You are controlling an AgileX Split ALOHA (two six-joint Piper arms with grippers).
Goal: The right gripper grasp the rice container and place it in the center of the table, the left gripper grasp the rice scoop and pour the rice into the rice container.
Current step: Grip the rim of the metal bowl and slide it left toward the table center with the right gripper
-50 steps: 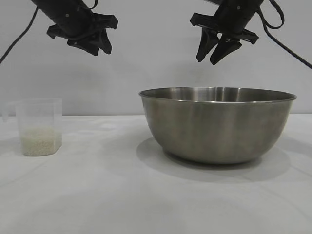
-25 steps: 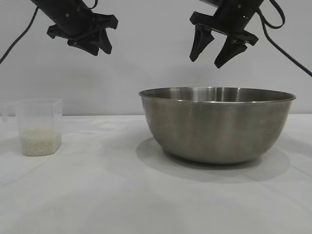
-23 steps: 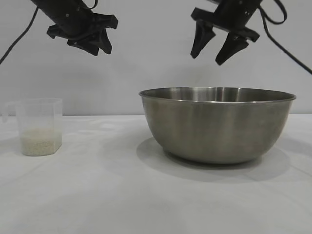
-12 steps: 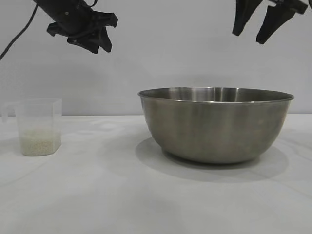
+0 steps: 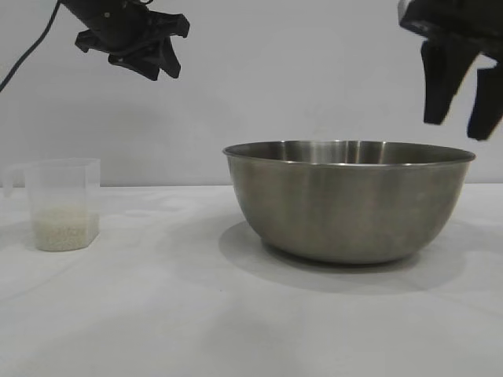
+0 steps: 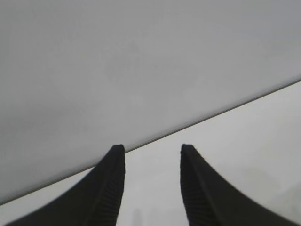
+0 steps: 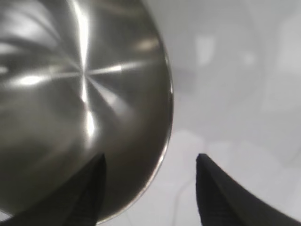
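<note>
Right hand (image 5: 464,129) shifted right, lower, fingers apart above rice container (image 5: 350,200) rim, not touching

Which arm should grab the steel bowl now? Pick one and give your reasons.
Right. The right gripper hangs open just above the rice container's right rim, and its wrist view shows the fingers straddling that rim. The left gripper hangs high at the far left, nearer the rice scoop.

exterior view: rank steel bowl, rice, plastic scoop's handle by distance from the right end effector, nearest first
1. Large round stainless-steel bowl: its right rim sits just below the open right end effector.
2. White rice: far left, in the bottom of the translucent plastic scoop.
3. Scoop handle: on the cup's left side, farthest away.
</note>
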